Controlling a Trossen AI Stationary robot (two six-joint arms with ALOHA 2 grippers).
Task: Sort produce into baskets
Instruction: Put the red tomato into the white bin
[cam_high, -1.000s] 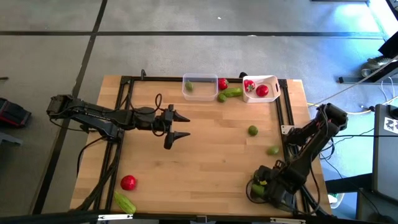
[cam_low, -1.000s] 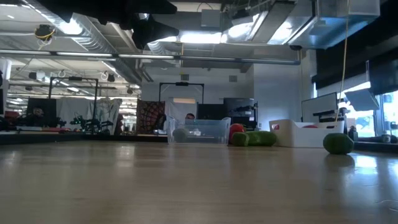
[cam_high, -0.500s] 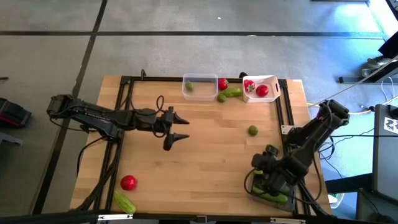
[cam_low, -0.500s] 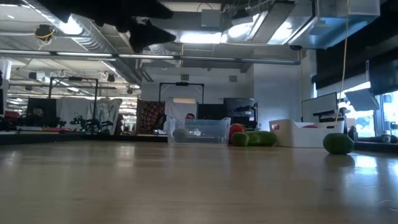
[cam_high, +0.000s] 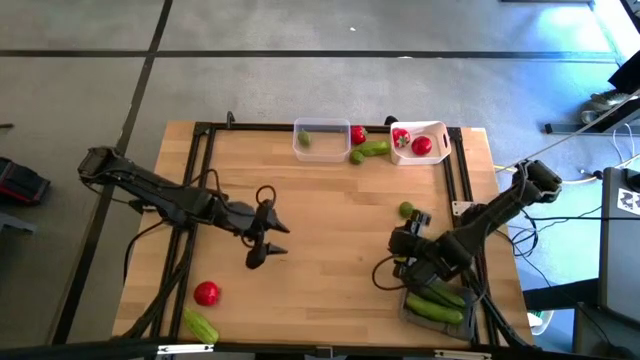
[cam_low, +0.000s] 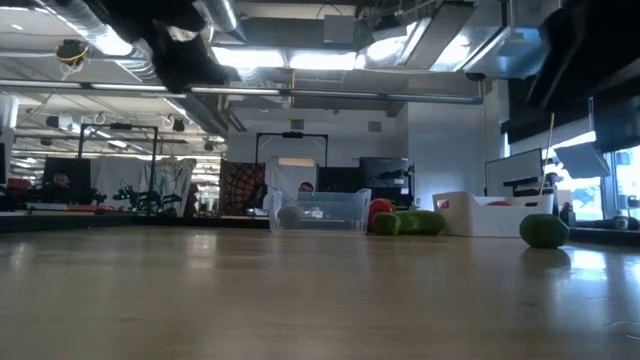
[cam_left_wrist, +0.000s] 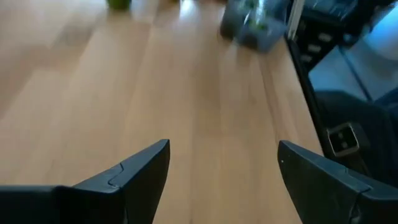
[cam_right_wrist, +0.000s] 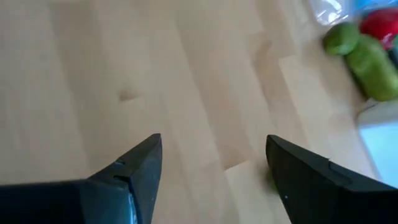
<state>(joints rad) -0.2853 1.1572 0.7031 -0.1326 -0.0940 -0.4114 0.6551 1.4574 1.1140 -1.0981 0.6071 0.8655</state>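
My left gripper (cam_high: 268, 246) is open and empty above the bare table at centre left. My right gripper (cam_high: 398, 250) is open and empty over the right part of the table, beside the dark grey tub (cam_high: 437, 303), which holds cucumbers (cam_high: 440, 298). An olive-green fruit (cam_high: 406, 210) lies just beyond it. At the far edge stand the clear tub (cam_high: 322, 138), with one green fruit inside, and the white tub (cam_high: 420, 140), with red pieces inside. Between them lie a red piece (cam_high: 358, 134), a cucumber (cam_high: 375, 148) and a green fruit (cam_high: 356, 157). A red piece (cam_high: 206, 293) and a cucumber (cam_high: 200, 325) lie near left.
Black frame rails (cam_high: 205, 160) run along the table's left, far and right sides. The middle of the wooden table (cam_high: 330, 230) is bare. The low view shows the clear tub (cam_low: 322, 212), the white tub (cam_low: 490, 215) and a green fruit (cam_low: 544, 230) against the room behind.
My right gripper has gone from over the dark grey tub at the near right corner toward the far edge and the table's middle, uncovering the tub and its cucumbers. My left gripper has gone toward the near edge and turned a little.
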